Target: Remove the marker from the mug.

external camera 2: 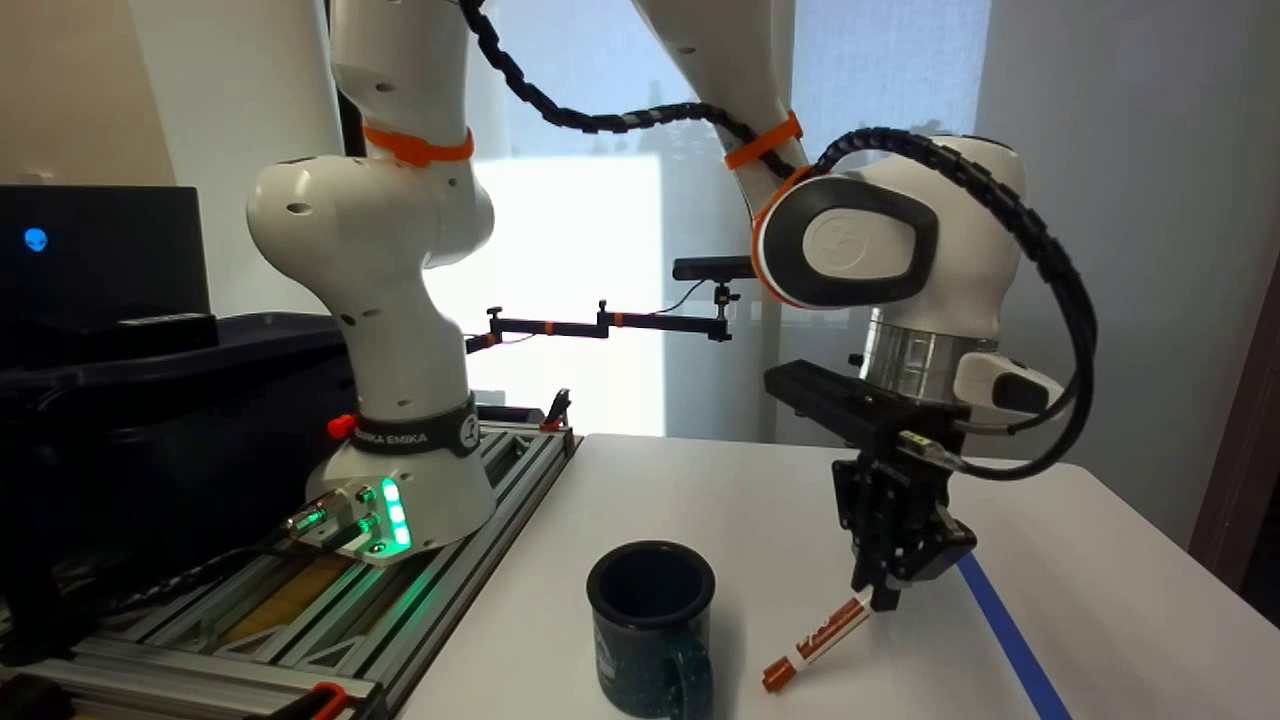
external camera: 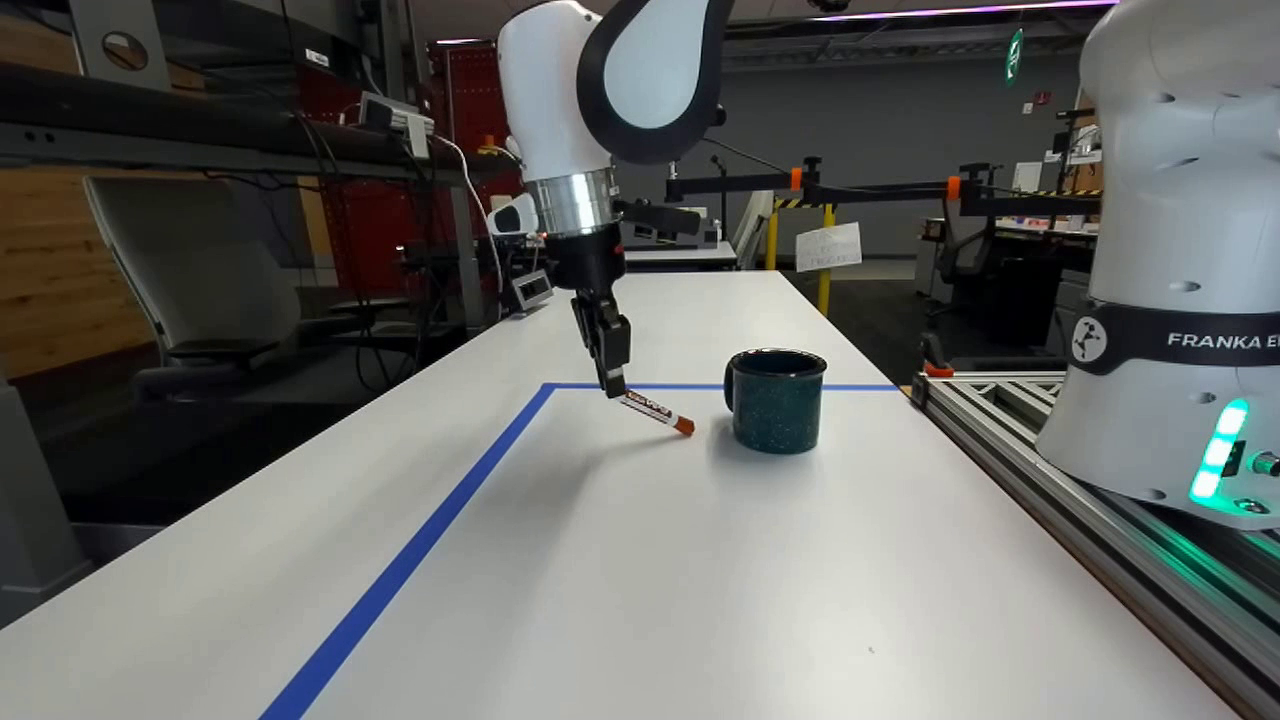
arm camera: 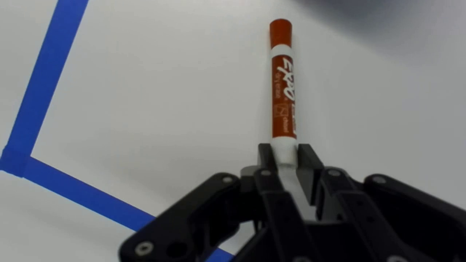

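Observation:
The marker [external camera: 655, 411] is white and reddish-brown with an orange-brown cap; it also shows in an exterior view [external camera 2: 826, 634] and in the wrist view [arm camera: 283, 94]. My gripper [arm camera: 286, 154] is shut on the marker's white end, with a finger on each side. The marker slants down from the fingertips, cap end lowest, outside the mug. I cannot tell whether the cap touches the table. The gripper points down in both exterior views [external camera: 613, 385] [external camera 2: 880, 598]. The dark teal mug [external camera: 777, 405] stands upright beside the marker, nearer the robot base; its inside [external camera 2: 652, 580] looks dark.
The white table [external camera: 720, 580] bears blue tape lines [external camera: 420, 545] meeting at a corner. The robot base [external camera: 1150, 430] stands on a metal rail frame [external camera: 1060, 520] along the table's edge. A dark blurred shape [arm camera: 356, 11] lies at the wrist view's top right.

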Robot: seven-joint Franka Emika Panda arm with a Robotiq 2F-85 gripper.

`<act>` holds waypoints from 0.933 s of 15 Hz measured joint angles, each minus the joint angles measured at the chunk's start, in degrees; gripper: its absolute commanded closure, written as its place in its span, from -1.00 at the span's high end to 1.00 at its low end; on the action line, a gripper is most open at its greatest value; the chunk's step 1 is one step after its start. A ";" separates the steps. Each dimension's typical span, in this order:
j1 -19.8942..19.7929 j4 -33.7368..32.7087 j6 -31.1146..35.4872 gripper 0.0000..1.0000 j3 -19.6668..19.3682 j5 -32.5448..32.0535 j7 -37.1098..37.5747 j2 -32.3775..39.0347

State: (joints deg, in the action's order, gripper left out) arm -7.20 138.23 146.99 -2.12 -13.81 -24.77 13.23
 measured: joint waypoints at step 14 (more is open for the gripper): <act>-0.20 10.53 12.04 1.00 -0.92 1.51 8.37 -9.16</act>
State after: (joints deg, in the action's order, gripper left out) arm -7.41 148.76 159.03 -3.04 -12.30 -16.40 4.07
